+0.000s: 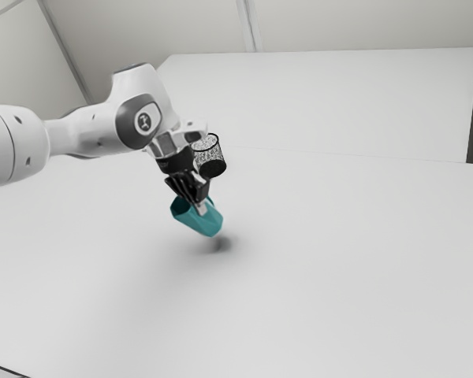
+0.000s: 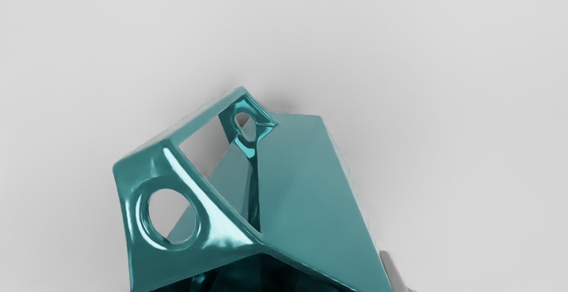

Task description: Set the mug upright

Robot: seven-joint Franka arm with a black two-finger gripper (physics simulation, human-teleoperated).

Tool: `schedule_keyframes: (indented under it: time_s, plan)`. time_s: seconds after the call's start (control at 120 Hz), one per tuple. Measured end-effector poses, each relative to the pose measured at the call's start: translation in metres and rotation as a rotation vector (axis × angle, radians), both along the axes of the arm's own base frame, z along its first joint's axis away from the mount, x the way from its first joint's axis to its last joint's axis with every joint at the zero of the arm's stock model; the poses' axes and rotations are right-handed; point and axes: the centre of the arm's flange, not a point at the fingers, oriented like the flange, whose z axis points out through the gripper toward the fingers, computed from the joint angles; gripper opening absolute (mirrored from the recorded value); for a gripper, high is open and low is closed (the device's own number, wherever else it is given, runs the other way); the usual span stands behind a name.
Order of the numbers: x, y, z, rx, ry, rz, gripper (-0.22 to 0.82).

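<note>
The teal faceted mug (image 1: 199, 218) hangs tilted just above the table, its mouth toward the exterior view's upper left and its base low toward the right. My gripper (image 1: 199, 208) is shut on the mug near its mouth. In the wrist view the mug (image 2: 306, 181) shows its angular handle with round holes and part of its dark inside. There, a grey fingertip of the gripper (image 2: 391, 272) lies against the mug's outer side; the other fingertip is hidden by the mug.
A black mesh cup (image 1: 210, 164) stands behind the gripper in the exterior view, close to the hand. The white table (image 1: 315, 268) spreads around the mug, with a dark shadow under the mug's base.
</note>
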Motion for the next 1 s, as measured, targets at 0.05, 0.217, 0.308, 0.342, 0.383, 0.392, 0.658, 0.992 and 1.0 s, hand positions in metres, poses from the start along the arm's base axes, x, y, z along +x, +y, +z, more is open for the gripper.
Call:
schedule_keyframes:
  time_s: [0.05,0.217,0.308,0.342,0.383,0.392,0.658,0.992,1.0]
  plan:
    - [-0.001,-0.001,0.000,0.037,0.006,-0.016,-0.18]
    - [0.000,0.008,0.000,0.151,0.016,-0.049,-0.18]
    - [0.001,0.006,0.000,0.197,0.018,-0.068,-0.18]
    - [0.000,0.005,0.000,0.212,0.019,-0.078,-0.18]
    - [0.000,0.003,-0.001,0.233,0.021,-0.091,-0.18]
    - [0.000,0.002,-0.001,0.237,0.022,-0.094,-0.18]
    - [-0.008,0.009,-0.007,0.291,0.088,-0.108,-0.18]
    - [-0.004,0.036,-0.043,0.302,0.197,-0.085,-0.18]
    - [-0.004,0.036,-0.043,0.302,0.199,-0.086,-0.18]
